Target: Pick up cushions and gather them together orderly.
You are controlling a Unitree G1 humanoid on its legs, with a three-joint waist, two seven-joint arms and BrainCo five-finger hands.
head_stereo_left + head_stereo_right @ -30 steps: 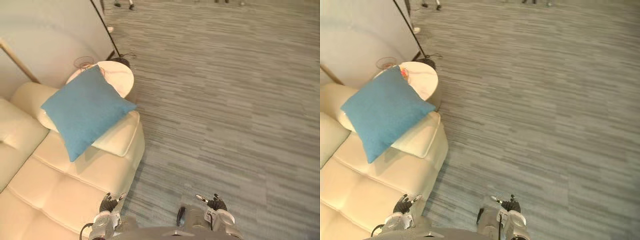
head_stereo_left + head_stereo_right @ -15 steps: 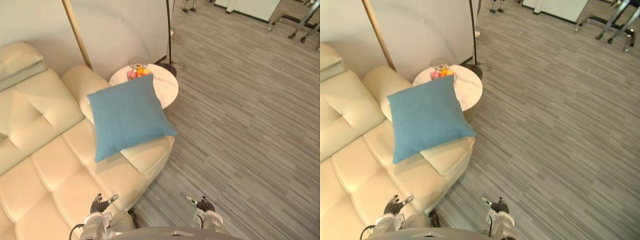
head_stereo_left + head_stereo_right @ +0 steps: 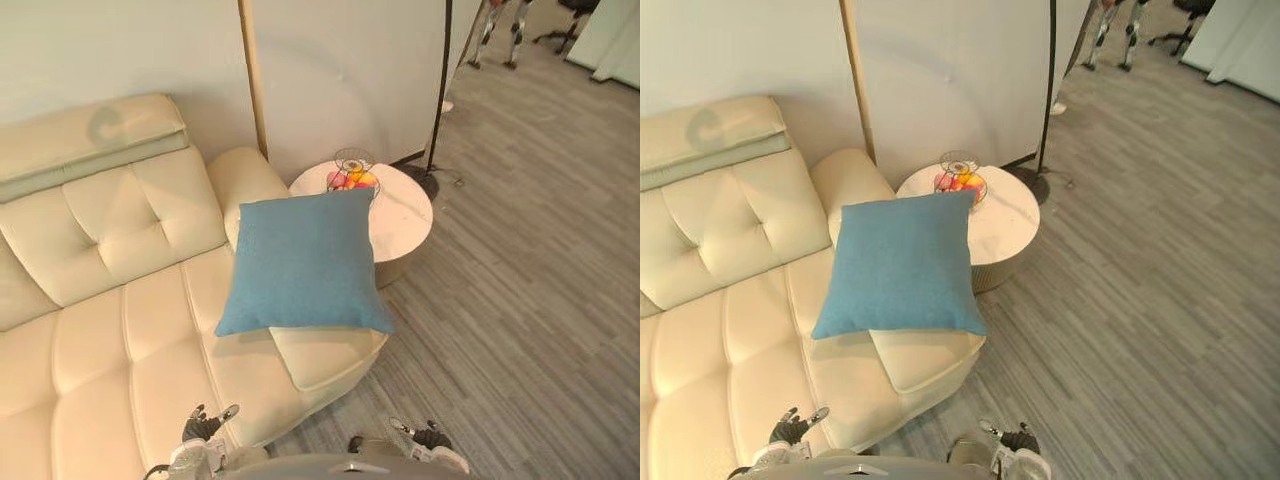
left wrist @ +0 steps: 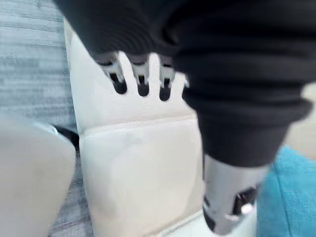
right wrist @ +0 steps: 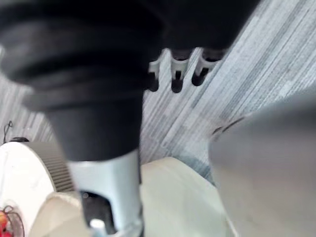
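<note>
Left eye view shows the blue cushion (image 3: 305, 262) lying on the right end of the cream sofa (image 3: 110, 300). Left robot hand (image 3: 203, 428) and right robot hand (image 3: 425, 440) hang low, fingers loose and spread.

Sofa (image 3: 110, 330) is cut off by the left and bottom edges. Blue cushion (image 3: 305, 262) hides the sofa arm's middle and the near rim of the round table (image 3: 405, 215). Cream pad (image 3: 325, 357) under it: you can't tell whether it's a loose cushion or part of the sofa. The contents of the wire basket (image 3: 352, 172) are too small to name. Lamp pole (image 3: 438, 90) exits the top edge. Left hand (image 3: 200, 428) and right hand (image 3: 432, 437) are clipped at the bottom.
</note>
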